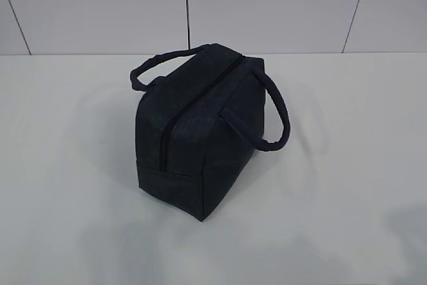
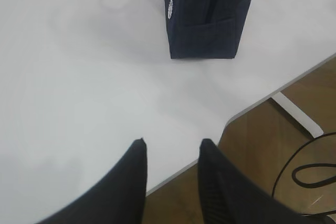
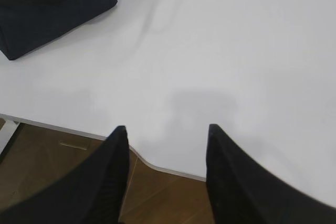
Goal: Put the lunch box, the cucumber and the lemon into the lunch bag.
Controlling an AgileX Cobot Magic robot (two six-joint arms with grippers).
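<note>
While the lunch bag (image 1: 200,131) stands zipped on the white counter (image 1: 347,165), both sets of jaws hover apart and empty near the counter's edge, well away from it.

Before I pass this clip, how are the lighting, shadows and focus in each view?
Exterior view: even, soft light, the lunch bag so dark its fabric detail is lost, only a faint shadow on the table. Left wrist view: left gripper blurred in the foreground, bag fairly sharp. Right wrist view: right gripper blurred, a soft grey shadow on the table ahead of it.
</note>
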